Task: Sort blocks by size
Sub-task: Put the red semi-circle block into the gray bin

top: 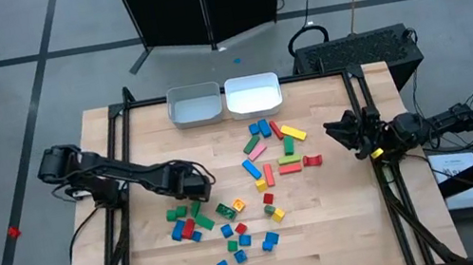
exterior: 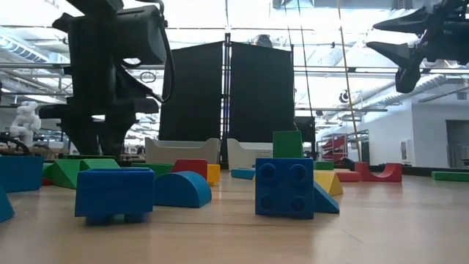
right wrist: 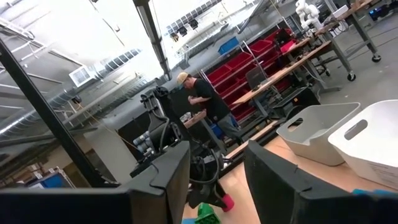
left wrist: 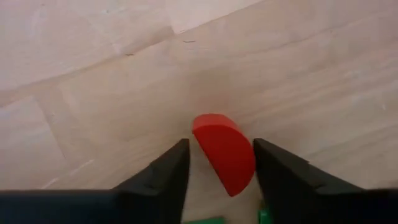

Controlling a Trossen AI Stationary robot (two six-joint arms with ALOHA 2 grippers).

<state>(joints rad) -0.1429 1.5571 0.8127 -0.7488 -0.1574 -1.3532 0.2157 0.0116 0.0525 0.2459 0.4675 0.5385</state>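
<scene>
2 pale rectangular bins sit side by side at the far edge of the wooden table (top: 347, 220) — a greyer bin (top: 194, 105) and a whiter bin (top: 253, 94) — while behind them stands a black panel (exterior: 226, 95), and a person (right wrist: 208, 102) bends over a distant workbench beside red shelving (right wrist: 245, 62).

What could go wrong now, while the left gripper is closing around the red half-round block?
1. The red half-round block sits tilted between the left gripper fingers, nearer one finger; its curved side might slip or twist out.
2. Green blocks lie close by the gripper and could be pushed.
3. The two bins stand far across the table, so a weak grip might drop the block on the way.
</scene>
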